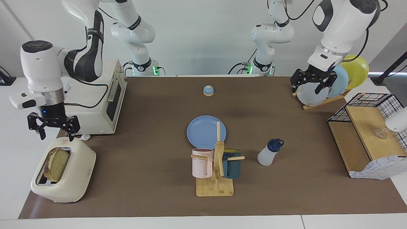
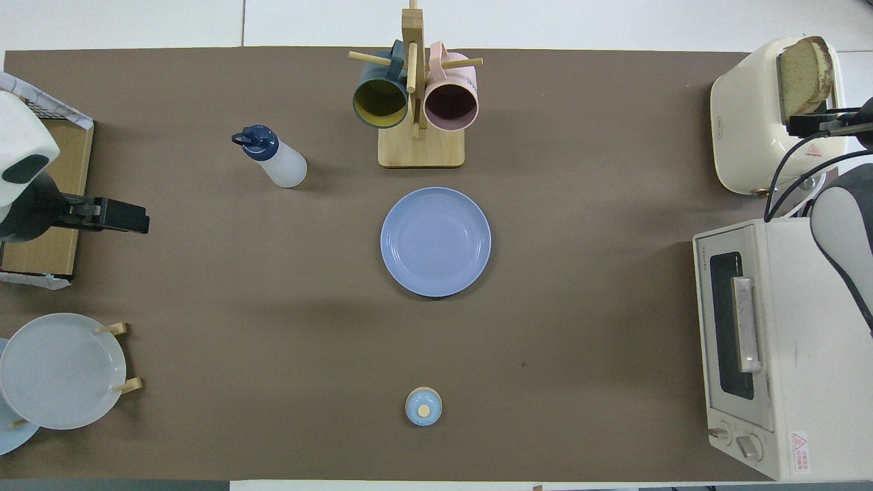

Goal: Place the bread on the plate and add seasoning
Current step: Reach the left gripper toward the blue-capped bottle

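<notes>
The bread (image 1: 57,163) stands upright in a slot of the cream toaster (image 1: 78,168) at the right arm's end of the table; it also shows in the overhead view (image 2: 803,75). My right gripper (image 1: 53,133) hangs open just above the toaster's end nearest the robots, beside the bread and not touching it. The blue plate (image 1: 203,130) lies flat and bare at the table's middle. The seasoning bottle (image 1: 268,152) with its navy cap stands beside the mug rack, toward the left arm's end. My left gripper (image 1: 309,87) is open and empty, up by the wooden shelf's inner edge.
A wooden mug rack (image 1: 215,187) with a pink and a dark teal mug stands just farther from the robots than the plate. A toaster oven (image 1: 105,105) is next to the toaster. A plate rack (image 1: 321,100), a wire basket on a wooden shelf (image 1: 365,133) and a small bell (image 1: 208,91) are also here.
</notes>
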{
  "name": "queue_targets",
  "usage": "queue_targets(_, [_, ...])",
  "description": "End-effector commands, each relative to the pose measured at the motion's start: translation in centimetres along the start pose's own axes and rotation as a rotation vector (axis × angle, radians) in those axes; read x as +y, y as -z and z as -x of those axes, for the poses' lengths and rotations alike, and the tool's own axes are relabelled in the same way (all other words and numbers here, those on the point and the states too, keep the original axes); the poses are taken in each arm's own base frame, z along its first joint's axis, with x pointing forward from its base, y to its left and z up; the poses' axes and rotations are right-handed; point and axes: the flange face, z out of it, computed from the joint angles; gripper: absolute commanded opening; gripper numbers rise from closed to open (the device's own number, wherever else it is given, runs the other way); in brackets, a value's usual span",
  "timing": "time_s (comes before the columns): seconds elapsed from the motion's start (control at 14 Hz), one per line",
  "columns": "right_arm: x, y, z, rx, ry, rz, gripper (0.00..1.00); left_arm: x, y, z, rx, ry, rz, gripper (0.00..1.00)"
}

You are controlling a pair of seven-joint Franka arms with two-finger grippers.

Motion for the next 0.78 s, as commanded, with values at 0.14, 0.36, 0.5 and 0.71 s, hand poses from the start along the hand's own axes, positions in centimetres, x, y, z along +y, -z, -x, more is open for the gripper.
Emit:
queue_targets(0.14, [-0.6,-2.4,-1.1,0.062,0.016,0.007,0.91,2.9,-3.5,4.0,0.172,0.045,0.021,1.0])
queue_targets(0.36, [-1.2,-2.0,-1.8,0.082,0.007,0.002,0.87,5.2,-5.2,5.0,0.231,0.045,0.036,1.0])
queue_targets(0.5, [-0.9,-1.4,-2.3,0.097,0.007,0.009,0.87,7.1,-7.4,5.8,0.281,0.024,0.041,1.0])
queue_targets(0.71, [-0.7,-1.3,-2.8,0.112,0.009,0.015,0.86,8.1,-10.7,6.9,0.364,0.05,0.058,1.0])
